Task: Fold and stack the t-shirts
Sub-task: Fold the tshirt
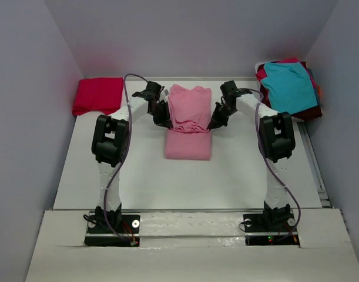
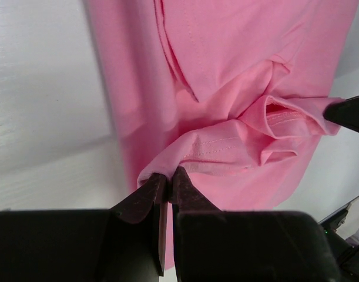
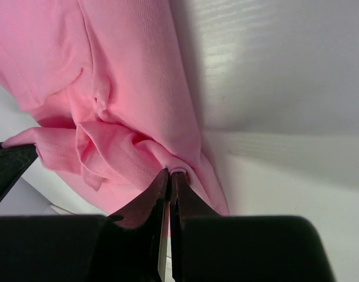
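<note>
T-shirt (image 1: 188,117), pink | left gripper (image 2: 167,174) clamped on its left edge | right gripper (image 3: 169,172) clamped on right edge

The left arm (image 1: 110,141) and right arm (image 1: 277,138) rise from their bases, elbows high, forearms angled inward. The left hand (image 1: 165,121) and right hand (image 1: 214,124) face each other, fingers pinched tight on the pink t-shirt (image 1: 190,108) hems.
</note>
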You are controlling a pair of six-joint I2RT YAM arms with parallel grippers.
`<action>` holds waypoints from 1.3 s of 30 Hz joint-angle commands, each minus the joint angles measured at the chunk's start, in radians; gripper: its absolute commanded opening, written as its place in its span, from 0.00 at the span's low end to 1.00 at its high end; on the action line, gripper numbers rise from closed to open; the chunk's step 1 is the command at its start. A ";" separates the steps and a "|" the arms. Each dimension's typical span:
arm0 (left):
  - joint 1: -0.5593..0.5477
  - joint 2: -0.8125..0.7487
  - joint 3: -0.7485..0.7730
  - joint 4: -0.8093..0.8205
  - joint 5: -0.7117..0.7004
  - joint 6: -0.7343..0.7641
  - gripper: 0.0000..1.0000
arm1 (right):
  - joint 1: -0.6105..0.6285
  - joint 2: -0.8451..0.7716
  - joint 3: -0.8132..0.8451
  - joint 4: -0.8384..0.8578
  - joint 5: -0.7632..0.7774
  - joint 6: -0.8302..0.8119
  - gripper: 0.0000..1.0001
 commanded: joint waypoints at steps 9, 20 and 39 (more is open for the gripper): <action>0.007 0.020 0.083 0.038 -0.030 0.019 0.70 | -0.014 0.022 0.145 -0.021 0.035 -0.034 0.75; 0.007 -0.121 0.080 0.023 -0.050 0.023 0.71 | -0.014 -0.151 0.073 -0.034 0.030 -0.017 0.75; -0.076 -0.195 -0.074 -0.021 -0.040 0.006 0.33 | 0.048 -0.230 -0.152 0.048 -0.059 0.010 0.10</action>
